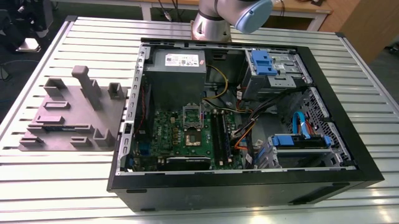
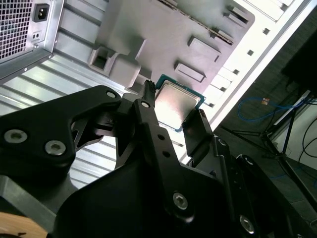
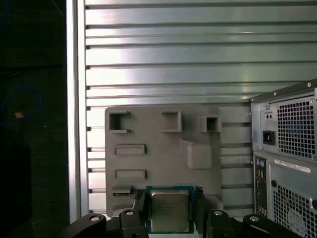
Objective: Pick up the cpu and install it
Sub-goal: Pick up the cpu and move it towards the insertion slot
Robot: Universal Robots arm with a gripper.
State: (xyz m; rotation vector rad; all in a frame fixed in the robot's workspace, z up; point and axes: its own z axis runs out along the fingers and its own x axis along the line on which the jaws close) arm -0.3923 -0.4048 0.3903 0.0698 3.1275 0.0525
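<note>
The black hand clamps one square silver-topped cpu between its two fingers. One grey moulded tray lies on the slatted table.

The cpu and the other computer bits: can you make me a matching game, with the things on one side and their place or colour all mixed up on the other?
Things
1. cpu
2. motherboard
3. grey holder tray
4. drive bracket

Place or colour
A. blue
B. on the slatted table, outside the case
C. held in the pincer
D. green, lying flat inside the case

Right pairs: 1-C, 2-D, 3-B, 4-A
</note>
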